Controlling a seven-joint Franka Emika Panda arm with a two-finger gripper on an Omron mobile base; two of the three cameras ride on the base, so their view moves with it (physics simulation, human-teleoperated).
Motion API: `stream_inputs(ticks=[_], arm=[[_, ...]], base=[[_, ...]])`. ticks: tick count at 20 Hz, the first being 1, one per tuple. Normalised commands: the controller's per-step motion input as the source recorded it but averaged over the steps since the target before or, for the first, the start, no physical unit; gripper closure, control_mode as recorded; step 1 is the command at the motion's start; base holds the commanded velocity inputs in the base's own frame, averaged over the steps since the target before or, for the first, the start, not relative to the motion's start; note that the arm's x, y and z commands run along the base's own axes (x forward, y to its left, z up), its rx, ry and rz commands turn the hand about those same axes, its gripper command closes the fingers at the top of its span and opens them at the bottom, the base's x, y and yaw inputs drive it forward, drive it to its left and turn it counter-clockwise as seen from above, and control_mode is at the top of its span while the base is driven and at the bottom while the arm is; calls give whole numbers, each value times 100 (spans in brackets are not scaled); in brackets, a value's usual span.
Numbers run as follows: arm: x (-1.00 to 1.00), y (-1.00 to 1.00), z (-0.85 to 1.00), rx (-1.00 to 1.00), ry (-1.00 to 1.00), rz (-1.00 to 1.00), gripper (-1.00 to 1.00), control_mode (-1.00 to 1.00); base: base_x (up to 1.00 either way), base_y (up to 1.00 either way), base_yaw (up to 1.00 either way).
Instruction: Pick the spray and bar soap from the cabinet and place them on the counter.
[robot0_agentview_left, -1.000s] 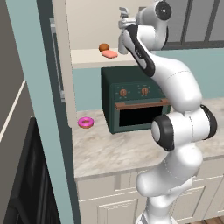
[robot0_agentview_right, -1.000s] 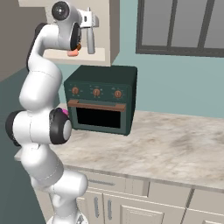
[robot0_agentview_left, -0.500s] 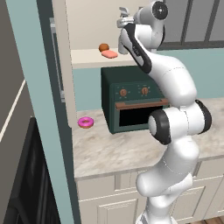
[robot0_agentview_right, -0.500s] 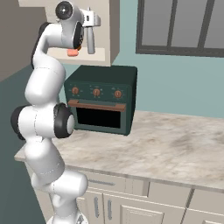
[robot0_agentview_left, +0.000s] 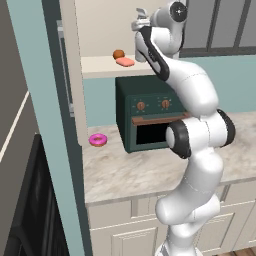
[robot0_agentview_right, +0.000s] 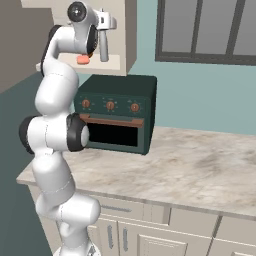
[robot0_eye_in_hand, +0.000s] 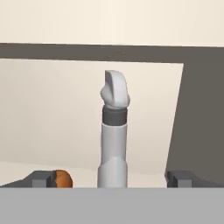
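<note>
The spray (robot0_eye_in_hand: 114, 131), a slim grey bottle with a pale nozzle head, stands upright on the cream shelf of the open cabinet (robot0_agentview_left: 100, 65). It is dead ahead in the hand view, between my two fingertips and a little beyond them. My gripper (robot0_eye_in_hand: 111, 178) is open and holds nothing. From the right base, the spray (robot0_agentview_right: 104, 46) stands at the shelf's front right, with my gripper (robot0_agentview_right: 106, 24) up at its head. The bar soap (robot0_agentview_left: 125, 62), a flat salmon-pink block, lies on the same shelf left of the spray (robot0_agentview_right: 83, 59). The beige counter (robot0_agentview_left: 125, 172) lies below.
A small orange-brown ball (robot0_agentview_left: 118, 53) sits on the shelf behind the soap. A dark-green oven (robot0_agentview_left: 150, 117) stands on the counter right under the cabinet, with a pink donut (robot0_agentview_left: 98, 140) to its left. The cabinet door (robot0_agentview_left: 73, 75) hangs open at the left.
The arm's upper links have shifted slightly while the hand stays at the cabinet mouth. The jaws remain open and the shelf items have not moved.
</note>
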Motion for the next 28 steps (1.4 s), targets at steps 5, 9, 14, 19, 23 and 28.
stream_inputs(ticks=[5,9,14,19,23,28], arm=[[27,5,0,0,0,0,-100,-100],[28,4,0,0,0,0,-100,-100],[30,2,0,0,0,0,-100,-100],[28,0,0,0,0,0,-100,-100],[29,3,0,0,0,0,-100,-100],[32,9,0,0,0,0,-100,-100]], base=[[0,0,0],[0,0,0],[0,0,0],[0,0,0],[0,0,0],[0,0,0]])
